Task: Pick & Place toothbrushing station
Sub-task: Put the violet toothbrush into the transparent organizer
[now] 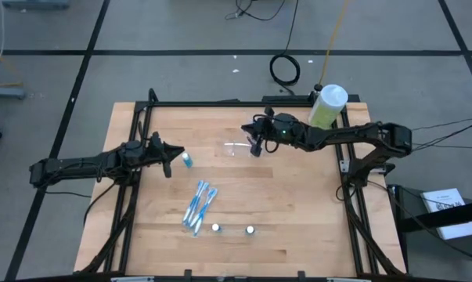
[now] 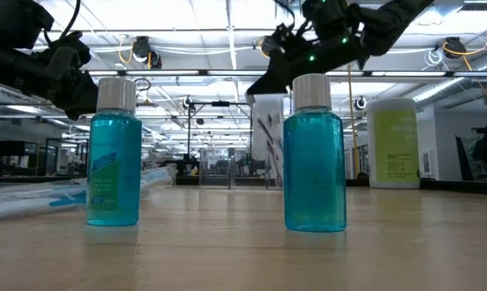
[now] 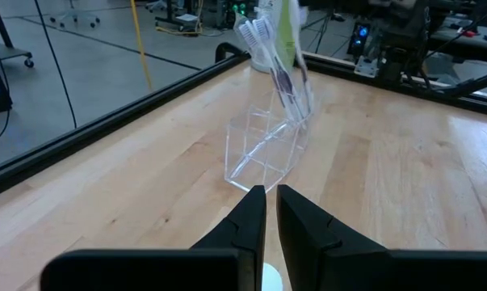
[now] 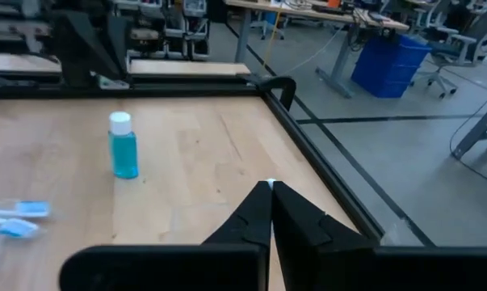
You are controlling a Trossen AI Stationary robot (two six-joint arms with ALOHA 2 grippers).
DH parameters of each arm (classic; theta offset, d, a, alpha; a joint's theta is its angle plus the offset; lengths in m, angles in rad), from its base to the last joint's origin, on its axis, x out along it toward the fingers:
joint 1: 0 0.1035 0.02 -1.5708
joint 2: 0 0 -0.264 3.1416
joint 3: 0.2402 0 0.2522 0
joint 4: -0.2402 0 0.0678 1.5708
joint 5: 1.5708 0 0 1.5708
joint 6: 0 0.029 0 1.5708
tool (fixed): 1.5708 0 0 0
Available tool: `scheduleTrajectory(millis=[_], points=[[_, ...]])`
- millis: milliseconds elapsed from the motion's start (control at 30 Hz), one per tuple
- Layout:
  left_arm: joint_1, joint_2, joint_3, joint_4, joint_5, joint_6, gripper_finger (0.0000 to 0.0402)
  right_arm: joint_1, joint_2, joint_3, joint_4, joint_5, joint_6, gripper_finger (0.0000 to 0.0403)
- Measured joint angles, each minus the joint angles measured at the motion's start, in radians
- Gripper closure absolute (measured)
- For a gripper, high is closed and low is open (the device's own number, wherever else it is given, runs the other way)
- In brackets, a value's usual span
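The toothbrushing station is a small clear plastic tray, standing level near the table's far middle. My right gripper is shut above it. In the low view the tray stands on the table below that gripper. In the right wrist view only a white glint shows at the shut fingertips. My left gripper waits at the table's left. Its fingers are almost together and hold nothing. A small blue bottle stands upright just beside it. My right gripper keeps its two fingers shut well above the tray, no tray wall between them. The fingers come almost level from the table's right side. The tray stands level below them, its base down on the tabletop.
Packaged blue toothbrushes lie at mid-table. Two blue bottles with white caps stand near the front edge. A green bottle with a white cap stands at the far right corner. A black frame rail borders the table.
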Motion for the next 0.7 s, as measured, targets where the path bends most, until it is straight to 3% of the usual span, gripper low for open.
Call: scheduleTrajectory(millis=[267, 700], points=[[0.000, 0.000, 0.000, 0.000, 0.000, 0.000, 0.0364, 0.045, -0.104, -0.055, -0.089, 0.125, 0.012, 0.0403], [0.000, 0.000, 0.000, 0.000, 0.000, 0.000, 0.0364, 0.057, -0.212, -0.414, 0.418, 0.189, 0.076, 0.0403]])
